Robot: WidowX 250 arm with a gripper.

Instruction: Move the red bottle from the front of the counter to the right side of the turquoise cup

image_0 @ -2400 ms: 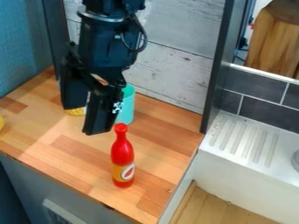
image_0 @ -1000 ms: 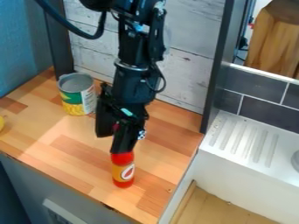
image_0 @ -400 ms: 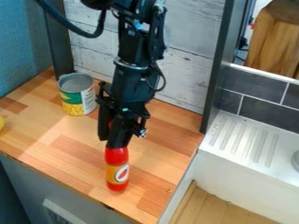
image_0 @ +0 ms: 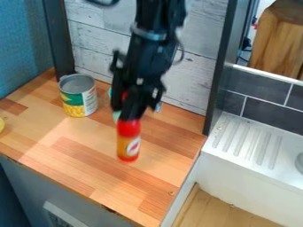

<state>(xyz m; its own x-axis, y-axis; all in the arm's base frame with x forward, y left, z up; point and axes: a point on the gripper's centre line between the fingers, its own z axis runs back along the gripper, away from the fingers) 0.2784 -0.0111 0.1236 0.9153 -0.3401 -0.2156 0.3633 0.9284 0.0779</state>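
My gripper (image_0: 127, 113) hangs over the middle of the wooden counter, shut on the neck of a red bottle (image_0: 128, 141). The bottle hangs upright below the fingers, its orange label facing the camera; its cap is mostly hidden between them. Behind the gripper, a sliver of a turquoise cup (image_0: 116, 116) shows. To the left stands an open can (image_0: 79, 95) with a green and yellow corn label, apart from the gripper.
A yellow object (image_0: 1, 124) is cut off at the left edge. The counter (image_0: 71, 166) ends at a white sink unit (image_0: 254, 155) on the right. Behind rises a whitewashed plank wall (image_0: 195, 75), with dark posts at both sides.
The gripper came down over the bottle, closed on its neck and rose, taking the bottle up and back toward the wall. The can, earlier largely hidden by the arm, has come into sight.
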